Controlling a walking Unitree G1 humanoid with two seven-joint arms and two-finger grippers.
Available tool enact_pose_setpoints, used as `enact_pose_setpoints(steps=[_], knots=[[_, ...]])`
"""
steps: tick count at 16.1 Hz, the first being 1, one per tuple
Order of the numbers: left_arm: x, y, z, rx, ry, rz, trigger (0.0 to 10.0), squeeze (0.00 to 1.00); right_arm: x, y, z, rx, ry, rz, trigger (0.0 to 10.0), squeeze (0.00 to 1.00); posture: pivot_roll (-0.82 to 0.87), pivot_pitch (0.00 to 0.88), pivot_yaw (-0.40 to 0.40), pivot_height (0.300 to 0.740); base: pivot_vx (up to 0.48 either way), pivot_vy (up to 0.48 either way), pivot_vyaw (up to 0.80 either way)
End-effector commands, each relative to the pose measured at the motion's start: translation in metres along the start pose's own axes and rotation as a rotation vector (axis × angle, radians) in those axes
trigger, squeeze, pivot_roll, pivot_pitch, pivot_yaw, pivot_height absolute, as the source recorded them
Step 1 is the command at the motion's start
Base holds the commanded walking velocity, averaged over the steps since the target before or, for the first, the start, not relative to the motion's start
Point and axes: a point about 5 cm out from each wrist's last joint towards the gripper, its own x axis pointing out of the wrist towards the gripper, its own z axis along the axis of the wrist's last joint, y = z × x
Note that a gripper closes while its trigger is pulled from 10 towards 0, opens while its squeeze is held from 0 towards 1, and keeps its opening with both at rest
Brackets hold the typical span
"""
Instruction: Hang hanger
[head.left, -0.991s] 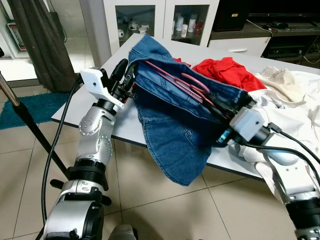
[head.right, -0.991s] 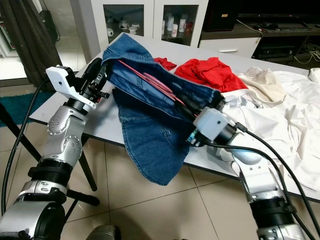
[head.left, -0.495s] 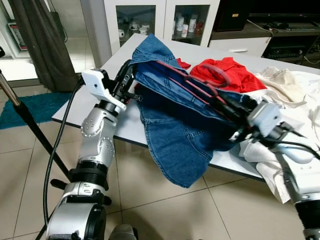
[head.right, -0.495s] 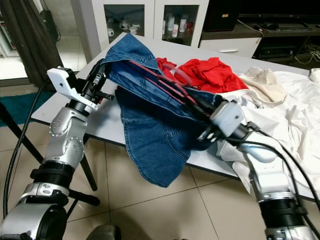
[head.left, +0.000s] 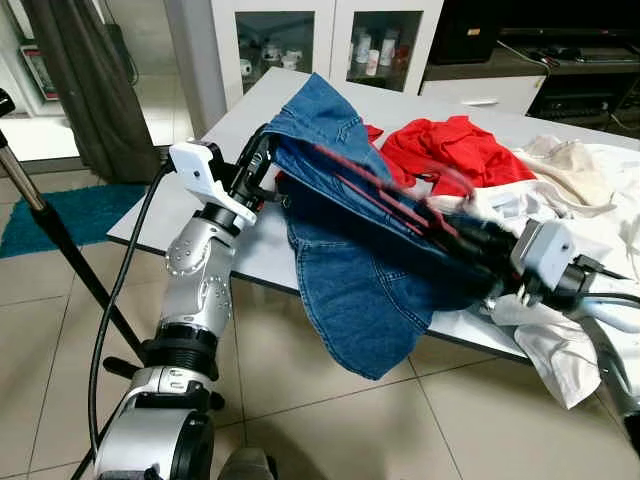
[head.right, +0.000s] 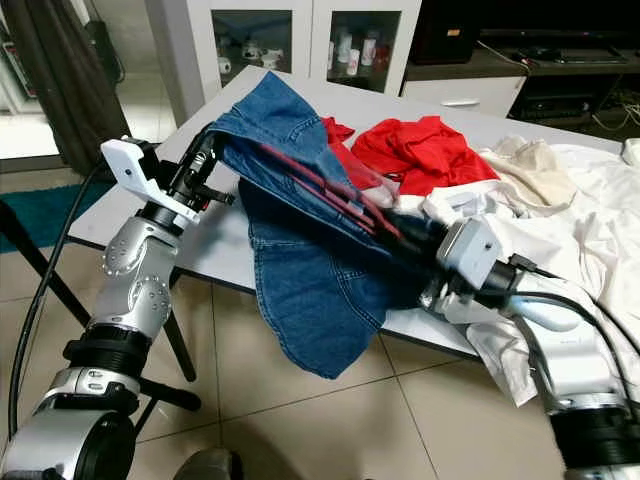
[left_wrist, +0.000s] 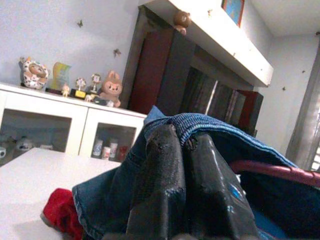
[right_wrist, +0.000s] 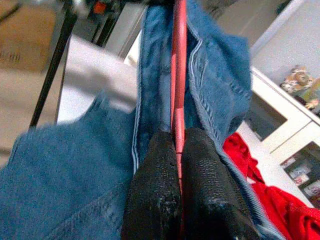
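The left gripper (head.left: 262, 160) is raised above the near left edge of the white table (head.left: 240, 110), its two black fingers (left_wrist: 195, 190) pressed together on the waistband edge of the denim garment (head.left: 360, 290). From that pinched point the denim stretches away to the robot's right, and most of the cloth hangs down below the line between the two grippers, past the table edge toward the tiled floor (head.left: 330, 420).

The pink hanger (head.left: 375, 190) lies along the upper edge of the denim, running from just beside the left gripper across to the right gripper (head.left: 470, 245). Its hook end, near the right gripper, is blurred. In the right wrist view the hanger's thin pink bar (right_wrist: 178, 65) runs straight out from between the right fingers (right_wrist: 157, 185), which are closed narrowly on it, with denim on both sides of the bar.

Beyond the right gripper, farther onto the table, lies a red garment (head.left: 455, 150). To the right gripper's outer side is a heap of white and cream laundry (head.left: 590, 190), part of it drooping over the table edge beside the right forearm. Behind the table stands a white glass-door cabinet (head.left: 330, 40).
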Motion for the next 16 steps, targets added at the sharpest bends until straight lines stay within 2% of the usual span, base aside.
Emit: enact_pose_setpoints(steps=[1,3,4,5,7,8,12,13,14,15,16], knots=[[0.002,0.0,0.005,0.016,-0.012,-0.005,0.0,0.0,-0.004,-0.001,-0.001,-0.03,0.03,0.013,10.0,0.0,0.16,0.0,-0.001,0.74,0.0,0.0,0.0],[0.002,-0.001,0.004,0.014,-0.01,-0.006,0.0,0.0,-0.005,-0.006,0.0,-0.082,0.048,0.01,10.0,0.0,0.16,0.0,0.001,0.74,0.0,0.0,0.0],[0.002,-0.002,0.004,0.012,-0.005,-0.009,0.0,0.0,-0.008,-0.007,0.001,-0.14,0.065,0.027,10.0,0.0,0.16,0.001,0.004,0.74,0.0,0.0,0.0],[0.002,-0.002,0.003,0.012,-0.003,-0.01,0.0,0.0,-0.008,-0.008,0.004,-0.143,0.048,0.02,10.0,0.0,0.16,0.001,0.006,0.74,0.0,0.0,0.0],[0.002,-0.002,0.003,0.014,0.002,-0.011,0.0,0.0,-0.011,-0.006,0.005,-0.281,0.098,0.064,10.0,0.0,0.16,0.002,0.011,0.74,0.0,0.0,0.0],[0.002,-0.002,0.002,0.011,0.011,-0.013,0.0,0.0,-0.011,-0.008,0.009,-0.363,0.086,0.049,10.0,0.0,0.16,0.002,0.012,0.74,0.0,0.0,0.0],[0.0,-0.008,-0.007,0.008,0.055,-0.015,0.0,0.0,-0.012,-0.018,0.018,-0.424,0.026,-0.054,10.0,0.0,0.16,0.002,0.014,0.74,0.0,0.0,0.0],[-0.001,-0.005,-0.01,0.022,0.084,0.001,1.4,0.0,-0.012,-0.018,0.02,-0.423,0.006,-0.074,10.0,0.0,0.16,0.003,0.014,0.74,0.0,0.0,0.0],[-0.001,0.002,-0.013,0.052,0.126,0.042,3.9,0.0,-0.012,-0.018,0.021,-0.423,-0.01,-0.088,10.0,0.0,0.17,0.003,0.015,0.74,0.0,0.0,0.0],[0.0,0.007,-0.013,0.066,0.145,0.069,9.8,0.0,-0.011,-0.018,0.022,-0.422,-0.022,-0.096,10.0,0.0,0.17,0.004,0.015,0.74,0.0,0.0,0.0],[0.004,0.02,-0.009,0.094,0.169,0.131,10.0,0.0,-0.009,-0.017,0.026,-0.401,-0.06,-0.109,10.0,0.0,0.17,0.004,0.016,0.74,0.0,0.0,0.0]])
